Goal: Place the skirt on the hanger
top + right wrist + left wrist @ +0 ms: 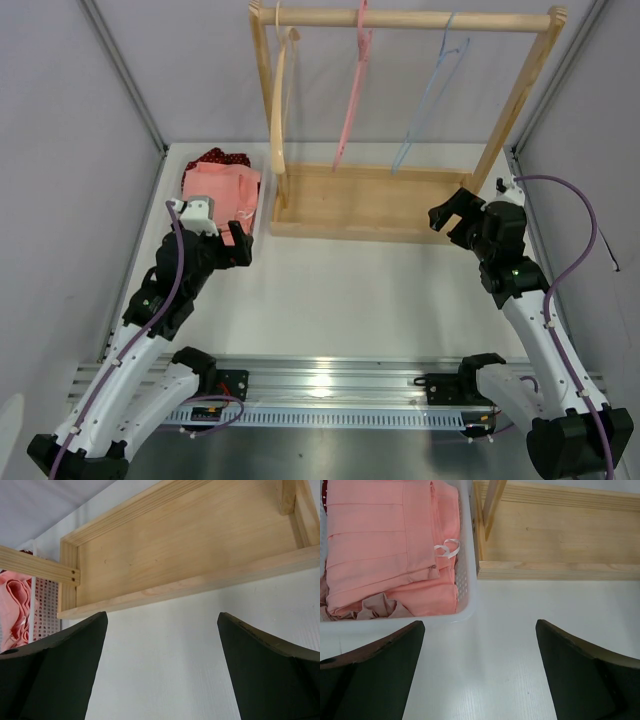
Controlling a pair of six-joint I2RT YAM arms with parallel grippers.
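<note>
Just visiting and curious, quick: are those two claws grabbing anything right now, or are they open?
Left gripper: open, holding nothing.
Right gripper: open, holding nothing.

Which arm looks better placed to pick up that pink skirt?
Left. The left hand, open, is just beside the white basket holding the skirt; the right hand is across the table by the far end of the wooden rack.

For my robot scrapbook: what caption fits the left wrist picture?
Open left pincer faces a white basket holding the folded salmon-pink skirt.
</note>
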